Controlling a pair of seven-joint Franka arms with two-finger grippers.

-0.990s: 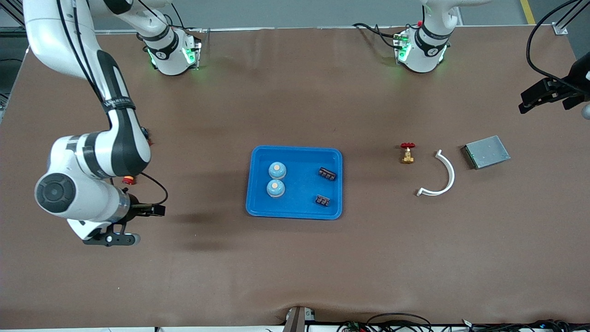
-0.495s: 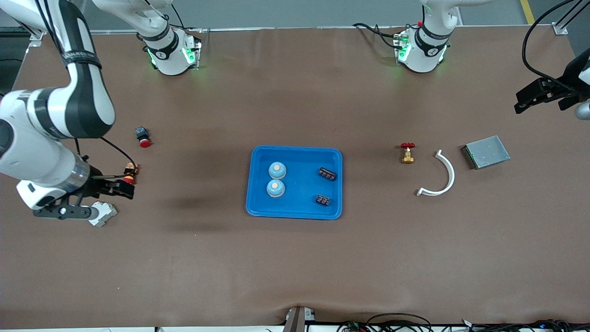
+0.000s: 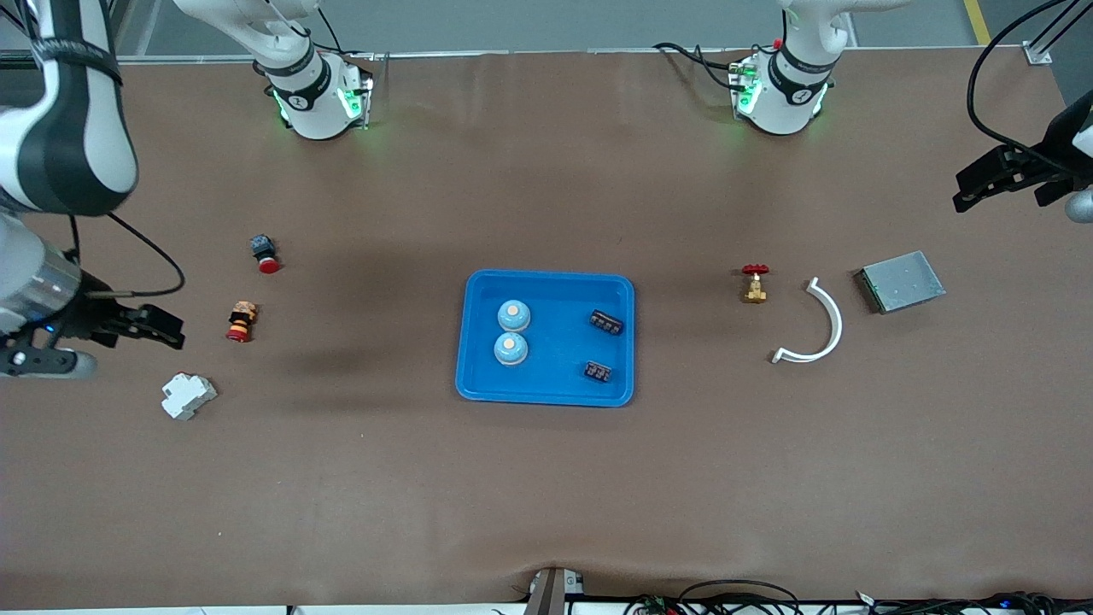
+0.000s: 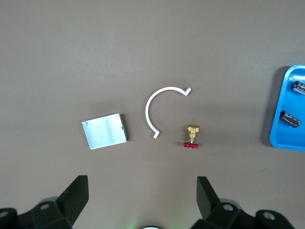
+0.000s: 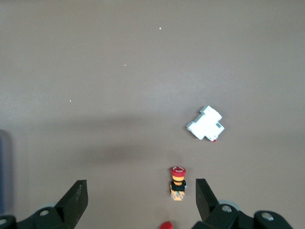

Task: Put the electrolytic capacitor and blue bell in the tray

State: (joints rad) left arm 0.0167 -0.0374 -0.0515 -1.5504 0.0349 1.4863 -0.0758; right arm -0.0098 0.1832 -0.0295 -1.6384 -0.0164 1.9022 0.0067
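You've got the right gripper [image 3: 128, 329] up by the table edge toward the right arm's end, well apart from the tray [image 3: 546, 393], claw wide, holding nothing, prob. parked clear since the job looks done. Tray mid-table holds two blue bells [image 3: 513, 315] plus two dark parts [image 3: 605, 322], likely the capacitors. Left gripper [image 3: 995, 181] is up at the left arm's end, also wide and empty. Its wrist cam shows only part of the tray, with the two dark parts; front cam shows everything inside it.

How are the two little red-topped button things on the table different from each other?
The red push button with the dark blue-grey body lies farther from the front camera, to the left of the tray. The red push button with the yellow-and-orange banded body lies nearer, beside the white plastic block. Both are small, red-capped and outside the bright-blue rectangular plastic tray.
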